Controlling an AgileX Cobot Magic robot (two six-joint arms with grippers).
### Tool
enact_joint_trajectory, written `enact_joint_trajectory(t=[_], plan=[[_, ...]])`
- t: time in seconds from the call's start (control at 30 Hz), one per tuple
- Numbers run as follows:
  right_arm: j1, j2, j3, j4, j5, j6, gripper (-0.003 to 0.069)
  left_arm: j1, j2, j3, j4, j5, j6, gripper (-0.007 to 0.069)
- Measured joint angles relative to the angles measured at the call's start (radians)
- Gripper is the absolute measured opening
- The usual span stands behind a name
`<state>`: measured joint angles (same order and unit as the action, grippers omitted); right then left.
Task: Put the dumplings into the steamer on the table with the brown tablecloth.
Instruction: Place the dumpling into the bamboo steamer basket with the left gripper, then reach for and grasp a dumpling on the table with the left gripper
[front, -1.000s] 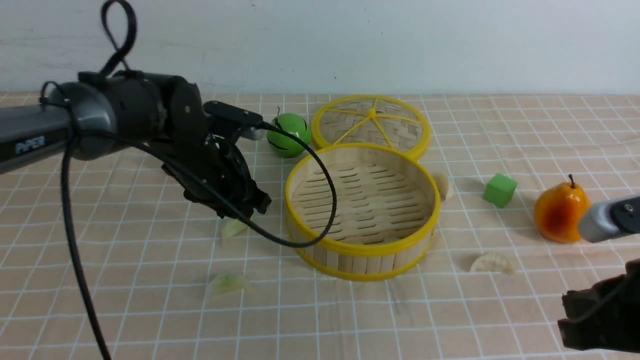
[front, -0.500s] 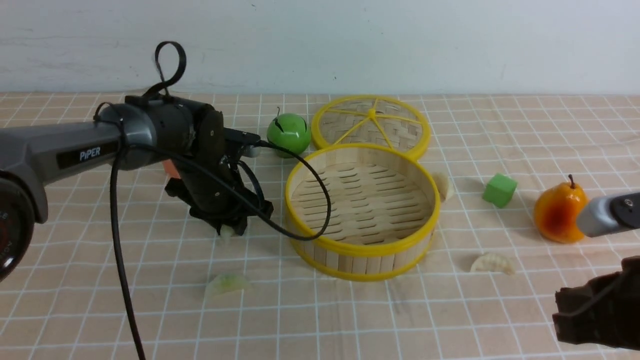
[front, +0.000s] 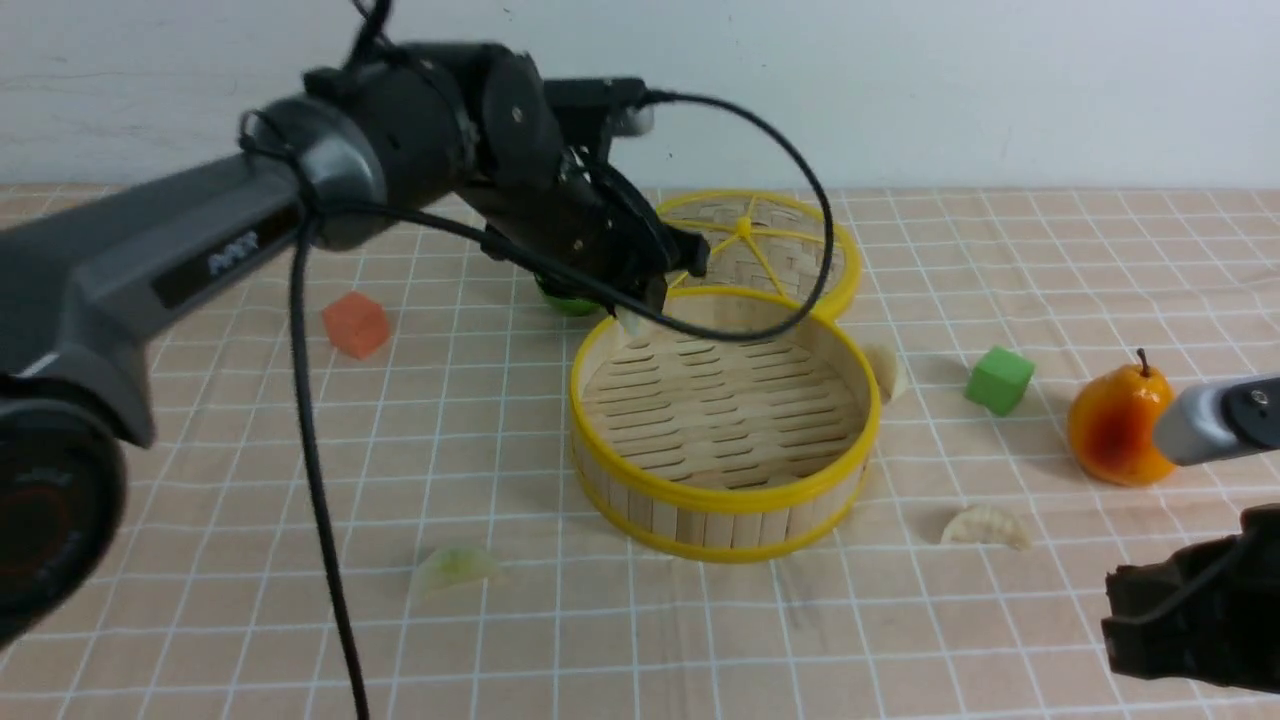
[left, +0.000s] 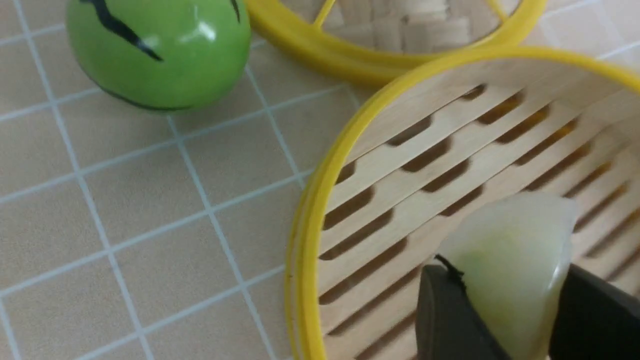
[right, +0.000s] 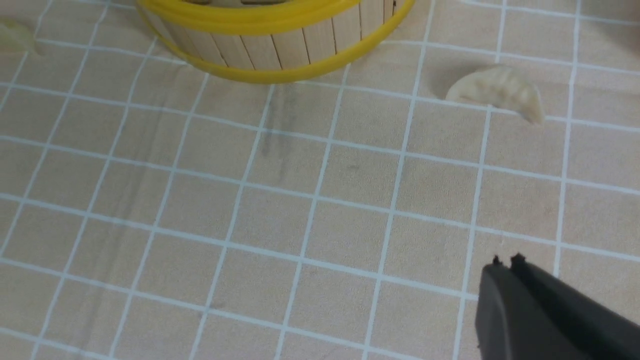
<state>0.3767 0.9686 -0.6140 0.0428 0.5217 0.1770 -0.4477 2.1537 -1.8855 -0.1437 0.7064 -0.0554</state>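
My left gripper (front: 640, 305) is shut on a pale green dumpling (left: 510, 260) and holds it above the far left rim of the steamer (front: 725, 495), whose slatted floor is bare. A second green dumpling (front: 455, 566) lies on the brown tablecloth (front: 250, 450) left of the steamer. A cream dumpling (front: 985, 525) lies to its right front, also seen in the right wrist view (right: 495, 90). Another cream dumpling (front: 888, 372) leans by the steamer's right wall. My right gripper (right: 505, 265) is shut and empty, held above the table's front right.
The woven yellow-spoked lid (front: 770, 245) lies flat behind the steamer. A green ball (left: 155, 50) sits beside it, mostly hidden by my left arm in the front view. An orange-red cube (front: 355, 324) stands left, a green cube (front: 998, 380) and a pear (front: 1115, 425) right.
My left gripper closed on the green dumpling left of the steamer, lifted it and carried it up and right over the steamer's far left rim. The orange-red cube is uncovered. The right arm barely moved.
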Motion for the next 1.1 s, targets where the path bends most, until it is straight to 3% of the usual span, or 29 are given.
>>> enact_joint_trajectory(t=[0.2, 0.33, 0.43, 0.57, 0.63, 0.73, 0.87, 0.93, 1.1], plan=[[0.000, 0.000, 0.000, 0.000, 0.000, 0.000, -0.0003, -0.009, 0.087, -0.027, 0.021, -0.004, 0.002, 0.0272], [0.000, 0.000, 0.000, 0.000, 0.000, 0.000, -0.0003, -0.014, 0.089, -0.067, 0.023, 0.022, -0.003, 0.0428], [0.000, 0.000, 0.000, 0.000, 0.001, 0.000, -0.0003, -0.014, 0.051, -0.128, 0.037, 0.151, -0.030, 0.0480], [0.000, 0.000, 0.000, 0.000, 0.011, -0.001, -0.0003, -0.014, -0.047, -0.181, 0.090, 0.320, -0.018, 0.0465], [0.000, 0.003, 0.000, 0.000, 0.017, -0.001, -0.0003, -0.001, -0.157, -0.187, 0.114, 0.458, -0.001, 0.0414], [0.000, 0.014, 0.000, 0.003, 0.019, -0.001, 0.0000, 0.047, -0.252, -0.131, 0.104, 0.514, 0.021, 0.0355], [0.000, 0.021, 0.000, 0.030, 0.023, -0.001, 0.0000, 0.118, -0.304, 0.036, 0.059, 0.524, 0.032, 0.0328], [0.000, 0.021, 0.000, 0.049, 0.027, -0.001, 0.0002, 0.161, -0.300, 0.221, 0.017, 0.502, 0.062, 0.0332], [0.000, 0.021, 0.000, 0.055, 0.034, -0.001, 0.0003, 0.145, -0.277, 0.421, -0.037, 0.364, 0.186, 0.0376]])
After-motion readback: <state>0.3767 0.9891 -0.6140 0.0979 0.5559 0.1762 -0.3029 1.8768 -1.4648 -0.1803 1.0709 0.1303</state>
